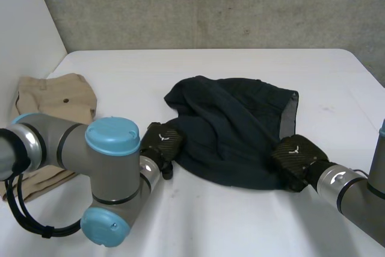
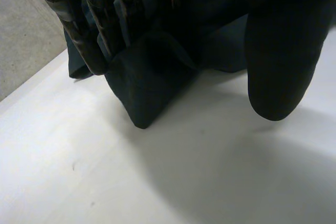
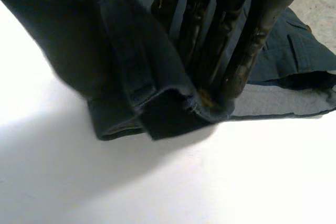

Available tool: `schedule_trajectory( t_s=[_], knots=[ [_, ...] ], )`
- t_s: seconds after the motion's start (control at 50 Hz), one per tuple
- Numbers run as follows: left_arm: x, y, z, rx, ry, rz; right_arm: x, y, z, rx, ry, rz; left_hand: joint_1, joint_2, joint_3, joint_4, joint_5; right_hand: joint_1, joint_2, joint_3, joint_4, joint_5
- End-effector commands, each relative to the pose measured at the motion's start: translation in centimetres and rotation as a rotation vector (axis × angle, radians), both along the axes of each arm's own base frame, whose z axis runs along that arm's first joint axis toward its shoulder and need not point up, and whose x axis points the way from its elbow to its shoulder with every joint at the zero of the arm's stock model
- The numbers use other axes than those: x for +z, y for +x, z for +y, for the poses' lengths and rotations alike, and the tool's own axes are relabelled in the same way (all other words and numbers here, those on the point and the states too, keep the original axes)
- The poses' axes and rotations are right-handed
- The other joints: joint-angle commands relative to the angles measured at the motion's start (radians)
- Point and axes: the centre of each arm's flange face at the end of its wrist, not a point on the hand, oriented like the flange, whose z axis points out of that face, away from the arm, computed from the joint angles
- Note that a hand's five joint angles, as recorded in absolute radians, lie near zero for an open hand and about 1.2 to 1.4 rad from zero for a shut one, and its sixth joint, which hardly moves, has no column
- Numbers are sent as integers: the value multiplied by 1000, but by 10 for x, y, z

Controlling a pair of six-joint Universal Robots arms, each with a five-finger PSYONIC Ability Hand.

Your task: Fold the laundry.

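A white table (image 1: 210, 221) is seen across the lower two thirds of the head view. A dark garment (image 1: 231, 130), crumpled and partly spread, is laid on it at the centre of the frame. A beige garment (image 1: 57, 97) is laid at the left edge, well apart from the dark one.

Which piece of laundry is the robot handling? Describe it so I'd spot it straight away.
On the white table, look to the middle, between the two arms, where a rumpled dark navy garment lies. The left hand and right hand each pinch its near edge. Its only neighbour, the tan garment at the table's left edge, is pale and neither hand touches it.
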Motion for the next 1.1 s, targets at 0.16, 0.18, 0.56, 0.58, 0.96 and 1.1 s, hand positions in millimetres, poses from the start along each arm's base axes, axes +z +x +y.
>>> schedule_trajectory(
  t_s=[0.16,0.18,0.56,0.58,0.96,1.1],
  knots=[
    [-10,-17,-25,3,-35,16,4,5,-27,-18,-69,-23,88,140,137,150,152,691,510,511,510,562],
    [-11,-19,-27,3,-38,18,5,5,-28,-20,-72,-23,88,140,137,150,153,691,510,511,510,562],
    [-15,-46,-61,-3,-110,72,15,3,-40,-61,-93,-52,335,387,383,396,399,691,510,511,510,562],
    [-16,-47,-61,-3,-111,73,15,3,-40,-63,-93,-52,367,419,416,428,431,691,510,511,510,562],
    [87,-27,-53,28,-222,156,87,3,-37,-62,-116,-64,904,956,953,966,968,691,510,511,510,562],
    [181,6,-4,21,-312,244,165,3,-28,-60,-210,-117,904,956,953,966,968,691,510,511,510,562]
  ],
)
